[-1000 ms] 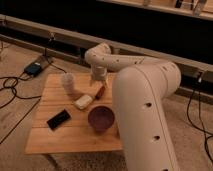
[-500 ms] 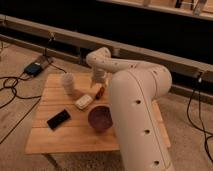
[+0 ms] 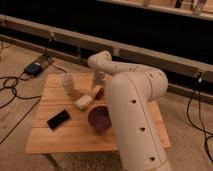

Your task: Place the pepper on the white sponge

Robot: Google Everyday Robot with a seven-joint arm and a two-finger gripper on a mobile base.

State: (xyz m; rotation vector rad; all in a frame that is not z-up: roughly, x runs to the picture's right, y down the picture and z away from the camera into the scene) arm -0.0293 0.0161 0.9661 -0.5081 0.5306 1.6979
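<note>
A small wooden table [image 3: 65, 137] stands in the lower middle of the frame, and the robot's thick white arm [image 3: 135, 105] rises from the lower right and bends over its far edge. The gripper [image 3: 100, 79] hangs at the end of that arm, just above the tabletop in the upper middle of the table, with its fingers apart and nothing clamped between them. The pepper [image 3: 98, 92], a slim red-orange piece, lies directly below the gripper; whether the fingertips touch it cannot be told. It sits at the upper right end of the white sponge [image 3: 83, 102], close to it, with a small gap between. The sponge lies slanted near the table's middle. A pale cup [image 3: 68, 83] stands upright to the upper left of the sponge, near it but apart. A black phone [image 3: 59, 119] lies flat toward the lower left of the table, and a purple bowl [image 3: 100, 119] sits below the sponge, beside the arm. Dark cables [image 3: 12, 87] trail across the floor at the left.
</note>
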